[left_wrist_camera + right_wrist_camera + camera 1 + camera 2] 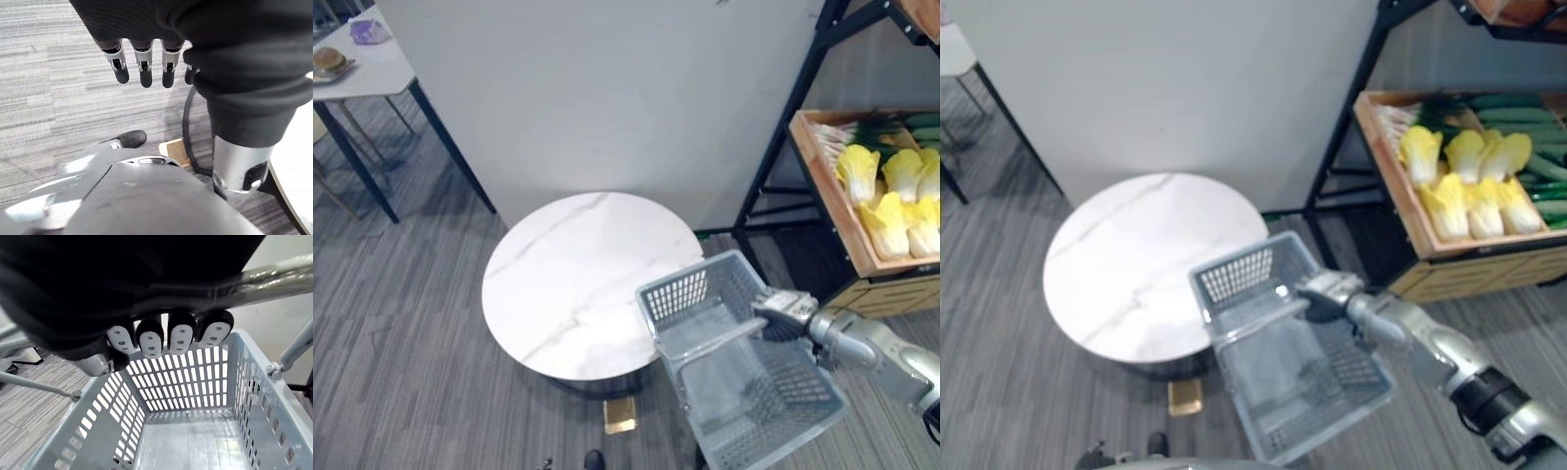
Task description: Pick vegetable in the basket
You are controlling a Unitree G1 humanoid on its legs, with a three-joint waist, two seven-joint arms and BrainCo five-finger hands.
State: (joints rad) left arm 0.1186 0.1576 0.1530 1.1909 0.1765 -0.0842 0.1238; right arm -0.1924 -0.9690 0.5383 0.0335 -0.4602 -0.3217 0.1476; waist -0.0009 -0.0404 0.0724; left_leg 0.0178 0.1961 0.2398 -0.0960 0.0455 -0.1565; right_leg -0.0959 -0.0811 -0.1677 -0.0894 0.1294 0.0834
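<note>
My right hand (788, 315) is curled round the metal handle (274, 276) of a grey plastic basket (690, 284). The basket hangs tilted above the floor, with its far corner by the right edge of the round marble table (578, 279). Its inside (195, 431) holds nothing. Yellow-leafed cabbages (891, 201) lie in a wooden crate (832, 196) on the rack to the right, with green vegetables (1528, 117) behind them. My left hand (142, 58) hangs over the carpet with relaxed fingers and holds nothing.
A black metal rack frame (783, 127) carries the crate, and a white wall panel (607, 88) stands behind the table. A small wooden block (620, 414) lies on the floor by the table's base. Another white table (372, 64) stands at the far left.
</note>
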